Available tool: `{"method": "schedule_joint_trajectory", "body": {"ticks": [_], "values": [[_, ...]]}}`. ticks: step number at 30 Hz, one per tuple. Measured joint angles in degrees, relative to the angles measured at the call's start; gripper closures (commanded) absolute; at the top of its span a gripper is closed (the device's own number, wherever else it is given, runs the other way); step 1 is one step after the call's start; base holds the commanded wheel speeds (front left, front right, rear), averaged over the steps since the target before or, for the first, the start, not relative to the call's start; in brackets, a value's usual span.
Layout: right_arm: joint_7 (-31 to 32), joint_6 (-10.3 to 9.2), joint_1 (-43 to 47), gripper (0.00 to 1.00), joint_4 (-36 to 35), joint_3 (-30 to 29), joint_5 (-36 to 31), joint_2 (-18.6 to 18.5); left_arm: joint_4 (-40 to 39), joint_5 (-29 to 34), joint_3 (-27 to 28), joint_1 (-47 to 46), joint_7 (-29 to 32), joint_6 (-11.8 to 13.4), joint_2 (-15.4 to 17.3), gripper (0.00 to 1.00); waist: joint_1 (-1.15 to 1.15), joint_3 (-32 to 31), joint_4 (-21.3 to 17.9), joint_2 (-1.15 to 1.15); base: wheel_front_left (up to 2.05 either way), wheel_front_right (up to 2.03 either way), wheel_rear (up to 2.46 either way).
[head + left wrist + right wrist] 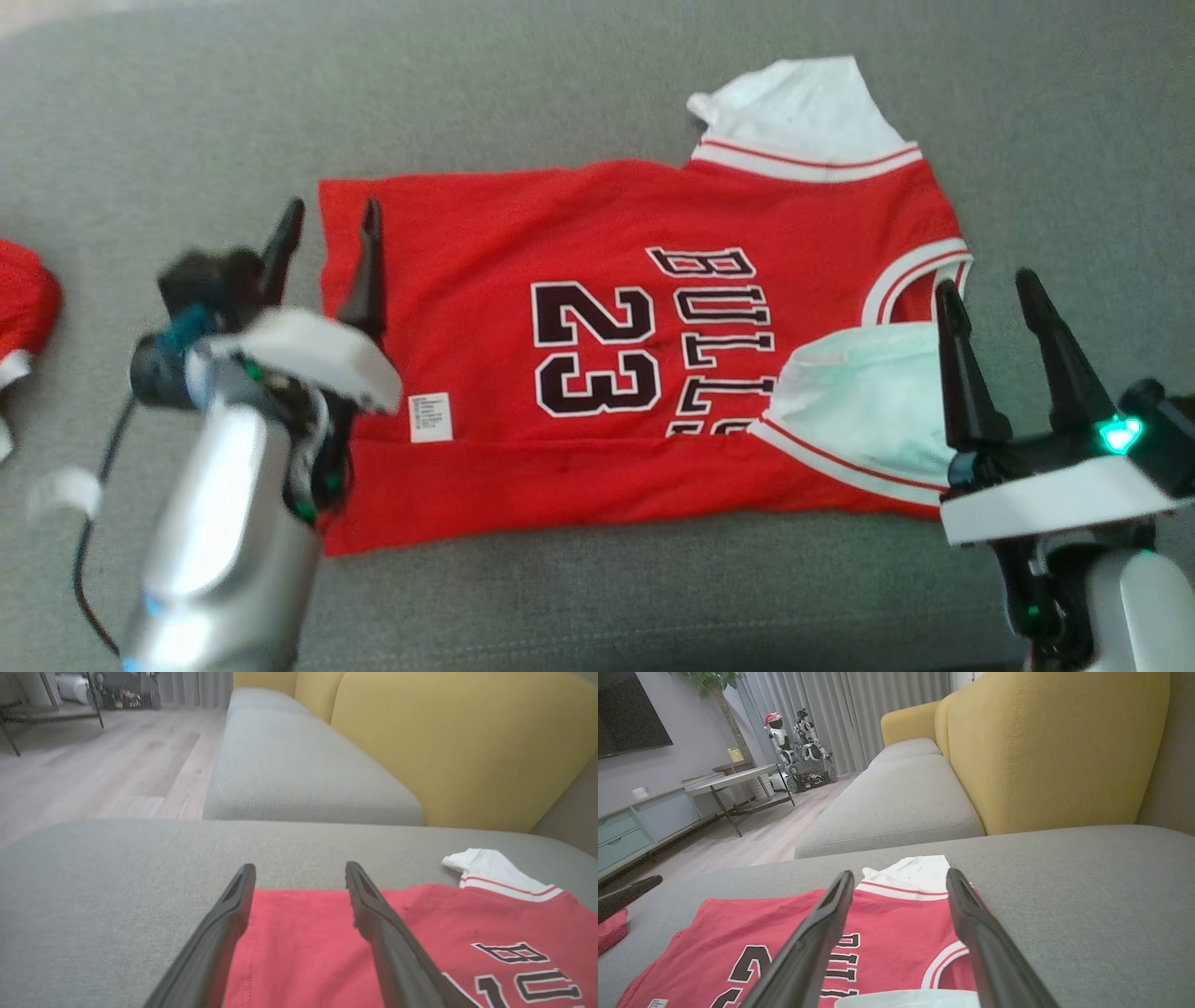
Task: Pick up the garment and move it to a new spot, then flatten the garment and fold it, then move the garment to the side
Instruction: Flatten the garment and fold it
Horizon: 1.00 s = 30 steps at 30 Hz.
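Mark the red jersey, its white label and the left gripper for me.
red jersey [448,308]: head view, plain red fabric left of the number.
white label [430,417]: head view, middle of the label.
left gripper [333,217]: head view, midway between its fingertips.

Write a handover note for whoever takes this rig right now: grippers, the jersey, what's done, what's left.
Left gripper: open, holding nothing, fingers at the hem end of the jersey.
Right gripper: open, holding nothing, by the armhole end.
Jersey: spread on the grey sofa seat, lettering up. Two white sleeves show, one of them turned in over the front.
Done: it looks placed and mostly flattened.
Left: smooth those sleeves, fold it, move it aside.
Note: another red cloth lies at the far left.
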Motion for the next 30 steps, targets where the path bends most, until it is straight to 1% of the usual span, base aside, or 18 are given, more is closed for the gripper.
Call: {"method": "schedule_joint_trajectory", "body": {"ticks": [7,11,15,16,17,18,19,20,25,30], "values": [[-0.69,0.01,-2.83,0.0,1.12,2.05,0.59,-0.34,20.0,-2.31,2.01,-12.74,1.27,-2.4,0.1,0.0,0.0,4.12,-1.59,0.0,0.0,0.0,0.0],[-1.31,0.01,-3.86,0.0,1.9,2.47,1.19,-0.38,29.47,-4.01,2.71,-18.22,2.66,-3.52,-0.3,0.0,0.0,5.58,-2.31,0.0,0.0,0.0,0.0],[-1.62,0.0,-4.23,0.0,2.59,3.04,1.63,-0.38,37.6,-4.78,3.5,-22.9,3.32,-3.98,-0.36,0.0,0.0,6.49,-2.57,0.0,0.0,0.0,0.0],[-1.69,0.0,-4.83,0.0,3.03,3.21,1.93,-0.38,41.28,-5.39,3.7,-24.86,4.04,-4.03,-0.41,0.0,0.0,6.73,-2.73,0.0,0.0,0.0,0.0],[-1.81,0.0,-5.0,0.0,3.09,3.32,2.1,-0.38,42.67,-5.75,3.78,-25.65,4.03,-4.36,-0.46,0.0,0.0,6.81,-2.84,0.0,0.0,0.0,0.0],[-1.96,0.0,-5.14,0.0,3.23,3.45,2.1,-0.38,43.74,-5.79,3.76,-26.31,4.02,-4.91,-0.44,0.24,0.0,6.84,-2.98,0.0,0.0,0.0,0.0],[-2.05,0.01,-5.22,0.0,3.38,3.49,2.11,-0.38,44.76,-5.82,3.77,-26.98,3.91,-5.47,-0.45,0.91,0.0,6.85,-3.13,0.0,0.0,0.0,0.0],[-2.11,0.0,-5.27,0.0,3.55,3.44,2.13,-0.38,45.52,-5.83,3.68,-27.52,3.47,-5.86,-0.46,1.0,0.0,6.87,-3.23,0.0,0.0,0.0,0.0],[-2.58,0.01,-5.83,0.0,5.3,2.7,2.98,-0.64,48.8,-5.82,3.28,-28.67,0.22,-7.01,-1.04,1.0,0.0,6.91,-3.12,0.0,0.0,0.0,0.0],[-3.04,0.0,-8.79,0.0,9.98,0.87,4.21,-3.03,51.39,-5.82,2.86,-30.2,-2.47,-7.54,-1.7,1.0,0.0,7.08,-2.68,0.0,0.0,0.0,0.0]]}}
